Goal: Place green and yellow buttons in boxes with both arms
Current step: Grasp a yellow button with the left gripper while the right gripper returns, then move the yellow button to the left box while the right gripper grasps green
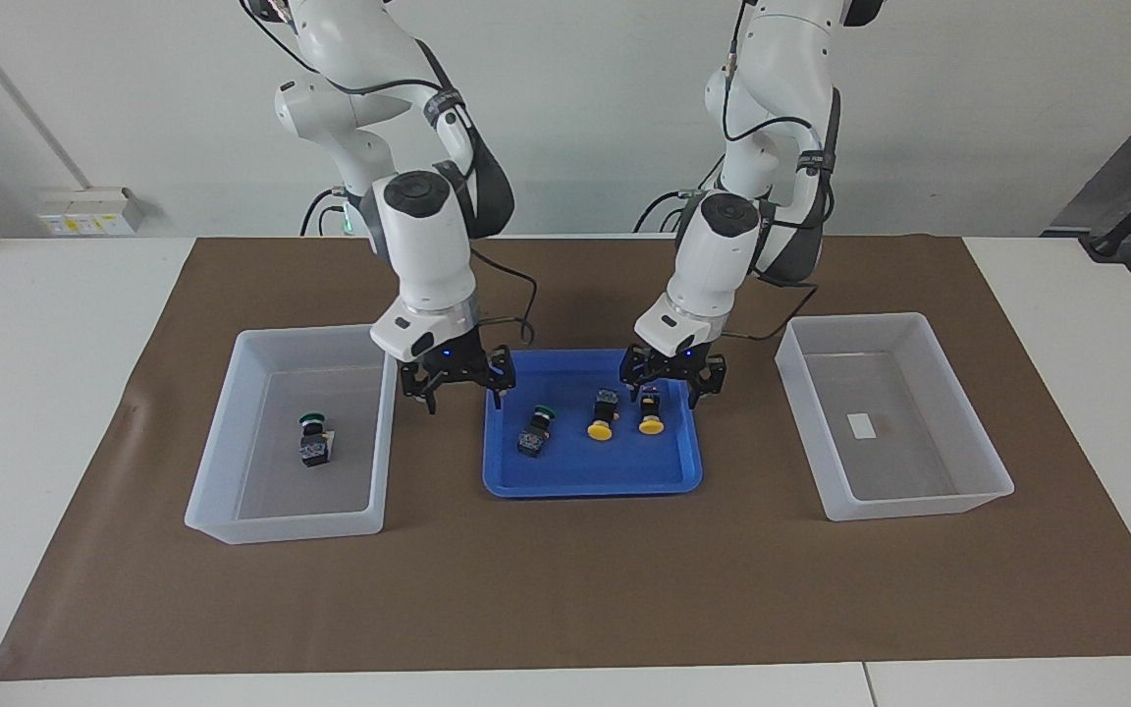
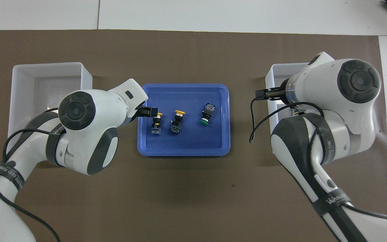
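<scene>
One green button (image 1: 312, 438) lies in the box (image 1: 281, 525) toward the right arm's end. The blue tray (image 1: 593, 483) holds a second green button (image 1: 536, 430) and two yellow buttons (image 1: 603, 414) (image 1: 651, 412); they also show in the overhead view (image 2: 207, 114) (image 2: 177, 121) (image 2: 156, 123). My right gripper (image 1: 462, 401) is open and empty, over the mat between the tray and that box. My left gripper (image 1: 664, 398) is open, low over the yellow button toward the left arm's end. The other box (image 1: 899, 506) holds only a white sticker.
A brown mat (image 1: 565, 609) covers the table under the tray and both boxes. In the overhead view the right arm hides much of its box (image 2: 275, 70), and the left arm covers part of the other box (image 2: 45, 65).
</scene>
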